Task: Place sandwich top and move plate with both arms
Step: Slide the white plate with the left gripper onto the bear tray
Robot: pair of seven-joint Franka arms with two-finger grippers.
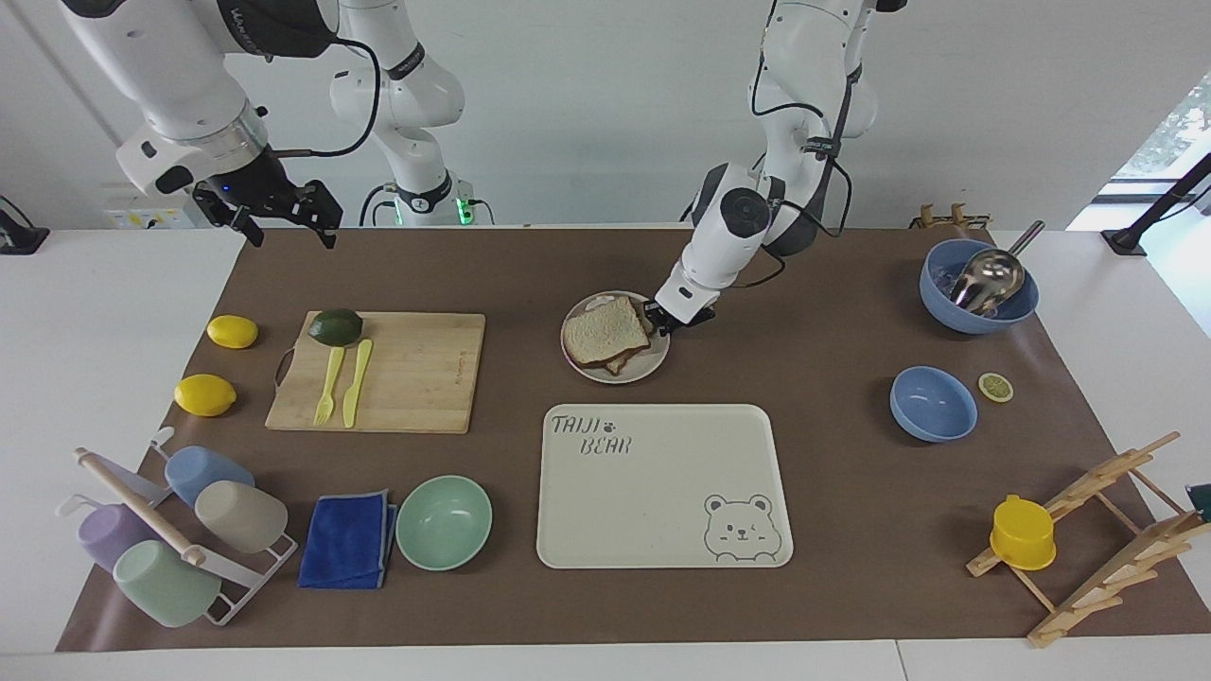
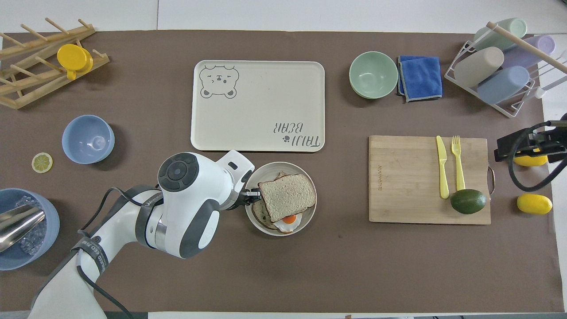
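Note:
The sandwich top [image 1: 605, 331] lies flat on the slice with the fried egg [image 2: 289, 220] on the plate [image 1: 653, 364]. In the overhead view the sandwich top [image 2: 287, 196] covers less than half of the plate [image 2: 308, 215]. My left gripper [image 1: 658, 317] is low at the plate's rim toward the left arm's end of the table and is shut on it; it also shows in the overhead view [image 2: 254, 196]. My right gripper [image 1: 284, 222] is open and empty, raised over the mat's edge near the lemons, and waits; it also shows in the overhead view [image 2: 502, 150].
The cream bear tray [image 1: 662, 487] lies just farther from the robots than the plate. A cutting board [image 1: 378, 371] with avocado, fork and knife lies toward the right arm's end. A mint bowl [image 1: 444, 522], blue bowls [image 1: 933, 404] and racks ring the mat.

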